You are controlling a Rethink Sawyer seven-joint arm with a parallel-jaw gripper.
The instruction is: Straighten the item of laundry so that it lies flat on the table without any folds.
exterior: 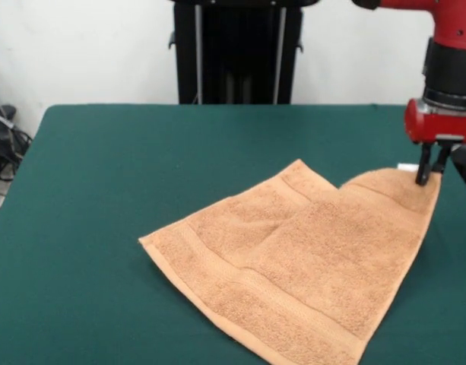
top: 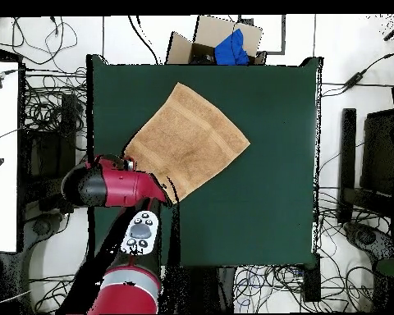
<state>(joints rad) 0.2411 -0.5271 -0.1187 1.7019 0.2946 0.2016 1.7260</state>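
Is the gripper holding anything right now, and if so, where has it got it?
Yes. The gripper is pinching the towel at its lifted corner, the one by the small white tag. The rest of the towel lies on the table.

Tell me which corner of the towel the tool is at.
The tool is at the raised, humped corner of the towel, at the front view's right edge, beside a small white tag. The other visible corners lie flat on the table.

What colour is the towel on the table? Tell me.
Orange-tan, with woven border bands in the same colour; the towel shows best in the front view.
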